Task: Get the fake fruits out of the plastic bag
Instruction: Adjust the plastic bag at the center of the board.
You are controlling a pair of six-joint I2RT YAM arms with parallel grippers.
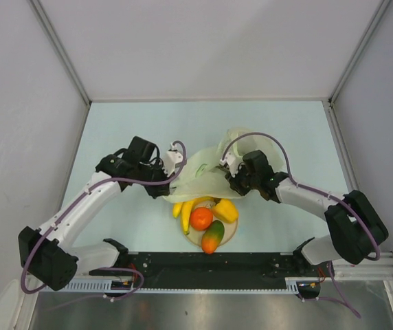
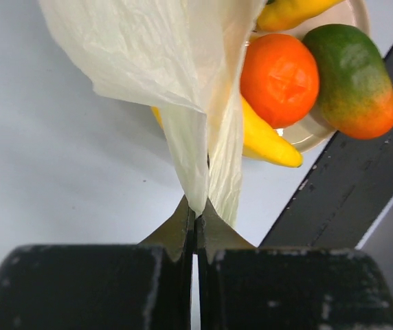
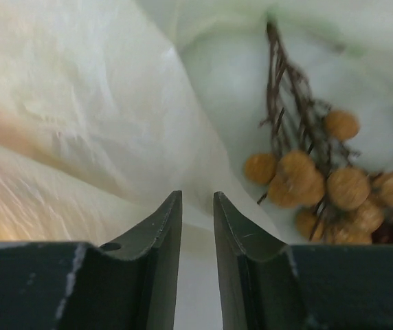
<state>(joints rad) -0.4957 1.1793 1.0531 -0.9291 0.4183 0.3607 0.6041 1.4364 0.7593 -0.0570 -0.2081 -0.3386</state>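
The plastic bag [image 1: 203, 175] is lifted over the back of the beige plate [image 1: 229, 234]. My left gripper [image 1: 169, 187] is shut on a bunched edge of the bag [image 2: 148, 55], its tips [image 2: 197, 210] pinching the film. My right gripper [image 1: 225, 177] sits at the bag's right side; its jaws [image 3: 197, 199] are narrowly apart over bag film [image 3: 80, 124]. The brown cluster [image 3: 327, 185] lies inside the bag just right of them. On the plate lie the banana bunch [image 1: 185, 210], orange [image 1: 200, 218], yellow fruit [image 1: 225, 210] and mango [image 1: 212, 236]. The grapes are not clearly seen.
The black base rail [image 1: 203, 261] runs along the near edge just below the plate and also shows in the left wrist view [image 2: 347, 192]. Grey walls enclose the pale table [image 1: 114, 130] on left, right and back.
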